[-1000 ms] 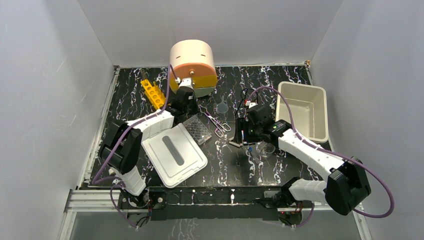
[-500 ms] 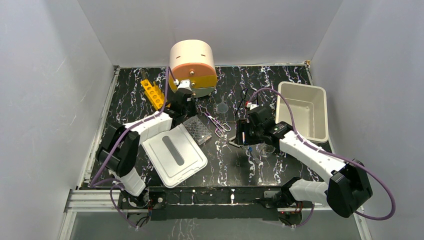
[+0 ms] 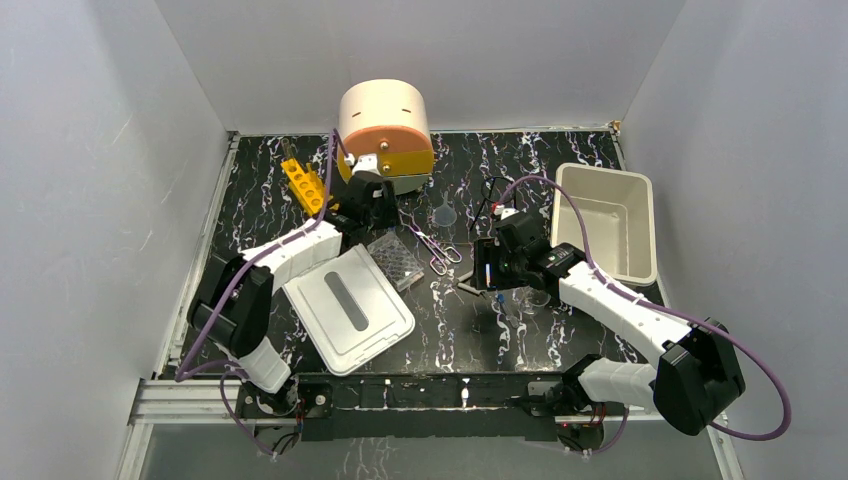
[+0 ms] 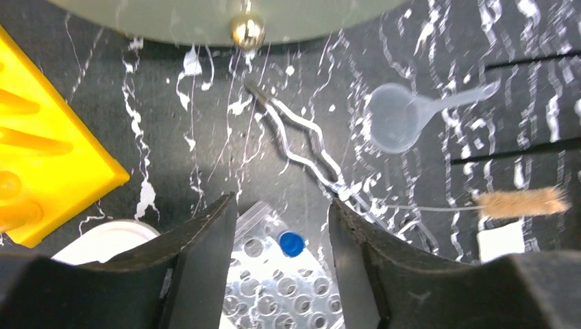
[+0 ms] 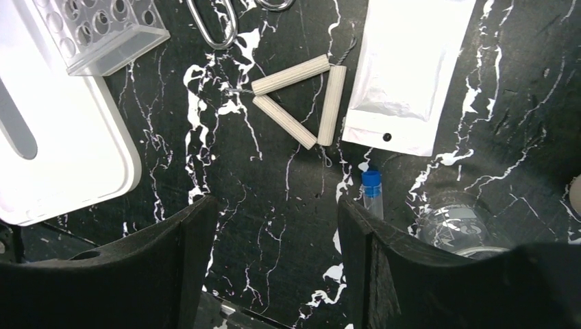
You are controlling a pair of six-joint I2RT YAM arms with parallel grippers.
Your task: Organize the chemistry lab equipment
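My left gripper (image 4: 282, 205) (image 3: 372, 215) hangs open over the far end of the clear well plate (image 4: 274, 288) (image 3: 395, 258). A blue-capped tube (image 4: 292, 242) stands in a well between the fingers, touching neither. The yellow rack (image 4: 41, 157) (image 3: 305, 186) lies to its left and thin metal scissors (image 4: 301, 147) just ahead. My right gripper (image 5: 277, 205) (image 3: 487, 272) is open over bare table. Ahead of it lie the white triangle (image 5: 301, 99), a white packet (image 5: 411, 68), another blue-capped tube (image 5: 371, 192) and a clear round dish (image 5: 459, 229).
The round peach-orange drawer unit (image 3: 385, 125) stands at the back, its knob (image 4: 246, 29) just ahead of the left gripper. The white bin (image 3: 600, 168) sits at the right and its slotted lid (image 3: 348, 305) at the front left. A clear funnel (image 4: 394, 123) and small brush (image 4: 521, 202) lie centre-back.
The left jaws have gone from shut to open, and the left arm has risen a little. The right arm shifted slightly right, then held still.
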